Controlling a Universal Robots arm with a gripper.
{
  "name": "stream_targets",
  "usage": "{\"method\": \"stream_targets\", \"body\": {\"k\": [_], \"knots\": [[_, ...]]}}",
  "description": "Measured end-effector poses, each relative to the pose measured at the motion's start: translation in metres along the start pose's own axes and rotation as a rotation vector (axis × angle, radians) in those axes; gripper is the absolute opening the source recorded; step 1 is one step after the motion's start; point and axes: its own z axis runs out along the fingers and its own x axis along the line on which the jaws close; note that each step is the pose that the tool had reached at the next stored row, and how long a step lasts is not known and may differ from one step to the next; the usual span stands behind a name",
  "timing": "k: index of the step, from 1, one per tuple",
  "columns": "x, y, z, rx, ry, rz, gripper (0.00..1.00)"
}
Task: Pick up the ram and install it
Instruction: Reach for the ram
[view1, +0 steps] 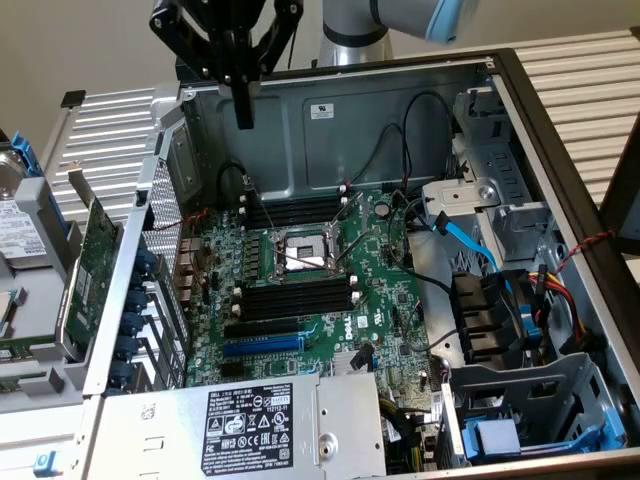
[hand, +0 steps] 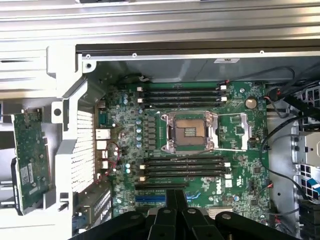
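The ram is hard to place. A thin green strip (view1: 22, 345) lies outside the computer case, well below the gripper and far toward the exterior view's left of it. It could be the ram, but too little of it shows to tell.

The gripper (view1: 243, 118) is closed, its two black fingers pressed flat together and pointing straight down. It hangs high over the open case (view1: 400, 110), near the back wall, well apart from everything inside. In the wrist view the gripper (hand: 176, 197) looks down on the green motherboard (hand: 240, 150).

Below the gripper lie two banks of long black slots with white end clips. The nearer bank (view1: 292, 212) is just before the processor socket (view1: 300, 255), and the farther bank (view1: 295, 297) is on the socket's other side. All the slots look dark and open. A blue slot (view1: 262, 345) lies past the farther bank.

Toward the exterior view's left of the gripper and lower down, a larger green expansion card (view1: 95, 260) with a metal bracket stands tilted in a grey holder beside the case. Farther that way a hard drive (view1: 12, 215) sits beside a blue clip.

Toward the exterior view's right of the gripper, a light blue cable (view1: 470, 245) and black wires run past the drive cage. Farthest below the gripper a grey metal box (view1: 340, 430) carries a black label. The case rests on a slatted grey worktop (view1: 590, 70).
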Motion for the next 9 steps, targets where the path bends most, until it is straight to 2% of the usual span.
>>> {"method": "stream_targets", "body": {"k": [9], "knots": [[0.041,-0.0029,-0.0009,0.0,0.0001,0.0,0.1]]}}
